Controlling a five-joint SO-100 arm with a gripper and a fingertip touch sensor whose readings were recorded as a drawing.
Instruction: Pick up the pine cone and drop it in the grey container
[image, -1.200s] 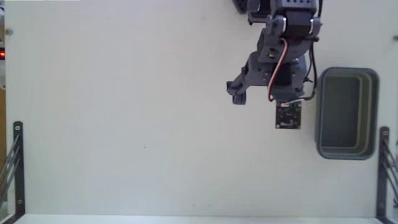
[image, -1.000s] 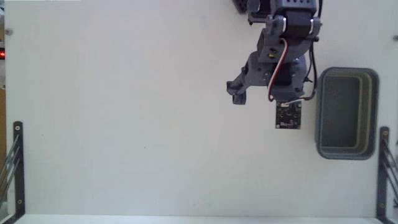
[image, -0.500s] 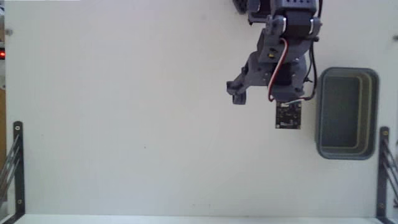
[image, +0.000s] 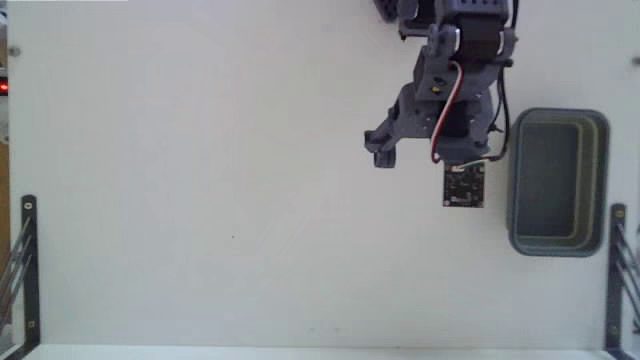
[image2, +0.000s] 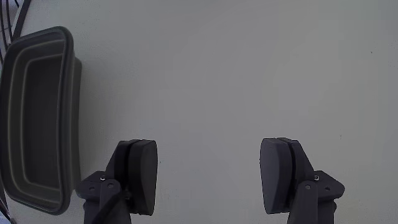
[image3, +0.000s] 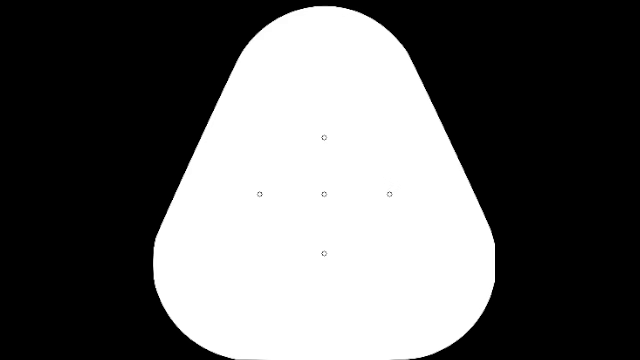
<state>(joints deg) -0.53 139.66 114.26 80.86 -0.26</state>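
wrist view shows the gripper spread wide, its two dark fingers entering from the bottom edge with only bare white table between them; it has hold of nothing. the grey container lies at the left of this view, just beside the left-hand finger, standing upright on the table with its open top facing up, and the part of its inside that shows looks empty.

fixed view from above has the arm reaching down from the top edge, right of centre, with a small circuit board at its lower end. the grey container sits near the right edge, close beside the arm but not touching it. black metal brackets stand at the lower left and lower right edges of the table.

the pine cone cannot be seen in either view: not on the table, not between the fingers, not in the visible part of the tub.
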